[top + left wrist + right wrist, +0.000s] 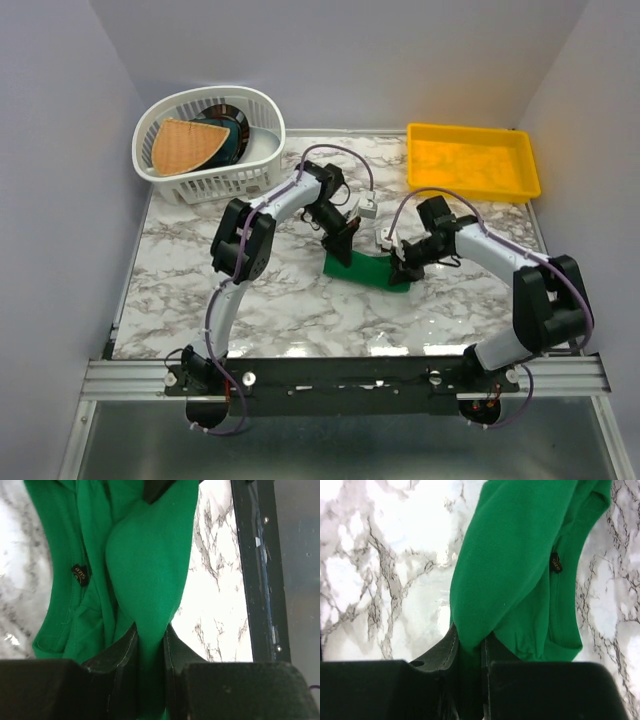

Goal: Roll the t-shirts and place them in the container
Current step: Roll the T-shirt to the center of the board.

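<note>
The green t-shirt (366,270) lies bunched into a narrow band in the middle of the marble table. My left gripper (340,252) is at its left end, and in the left wrist view it (150,630) is shut on a fold of the t-shirt (145,565). At the right end sits my right gripper (402,266). The right wrist view shows that gripper (470,636) shut on a thick fold of the t-shirt (515,565). A small dark neck label (555,562) shows inside the collar.
A white laundry basket (160,175) with an orange and a dark item stands at the back left. A yellow tray (470,160) sits at the back right. The table's dark front rail (260,570) runs close beside the shirt in the left wrist view.
</note>
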Robot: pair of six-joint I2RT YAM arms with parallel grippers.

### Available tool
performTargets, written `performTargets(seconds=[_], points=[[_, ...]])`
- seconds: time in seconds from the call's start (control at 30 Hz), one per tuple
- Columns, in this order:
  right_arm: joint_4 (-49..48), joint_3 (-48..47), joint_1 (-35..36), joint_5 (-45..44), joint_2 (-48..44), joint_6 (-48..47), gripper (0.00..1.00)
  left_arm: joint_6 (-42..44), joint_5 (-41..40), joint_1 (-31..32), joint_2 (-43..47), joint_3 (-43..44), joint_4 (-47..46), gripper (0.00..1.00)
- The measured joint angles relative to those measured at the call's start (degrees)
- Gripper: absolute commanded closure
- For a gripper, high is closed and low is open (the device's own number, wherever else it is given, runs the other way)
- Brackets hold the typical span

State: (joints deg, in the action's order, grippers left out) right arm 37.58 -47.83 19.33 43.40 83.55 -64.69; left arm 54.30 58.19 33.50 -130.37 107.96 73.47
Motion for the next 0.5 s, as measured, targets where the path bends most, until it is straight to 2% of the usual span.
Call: performTargets(seconds=[0.27,0.4,0.43,0.47,0.5], points=[[13.79,-14.71,-4.46,6.93,16.41,-2.36,0.94,-7.02,-0.02,-2.71,-8.35,13.88,3.19,0.83],[22.95,-22.97,-6.91,9.84,26.03,-4.07,0.94,-8.59,0.00,-3.15,-11.58,16.68,3.45,0.83],[24.98,-24.57,-7.58,10.51,28.02,-4.61,0.94,-8.72,0.00,-3.26,-11.93,16.87,3.56,0.82],[26.58,-25.79,-8.09,11.06,29.59,-4.96,0.94,-8.76,0.04,-3.34,-12.17,17.03,3.58,0.72],[28.76,-27.63,-8.70,11.61,31.54,-5.66,0.94,-8.81,0.11,-3.39,-12.20,17.07,3.58,0.68]])
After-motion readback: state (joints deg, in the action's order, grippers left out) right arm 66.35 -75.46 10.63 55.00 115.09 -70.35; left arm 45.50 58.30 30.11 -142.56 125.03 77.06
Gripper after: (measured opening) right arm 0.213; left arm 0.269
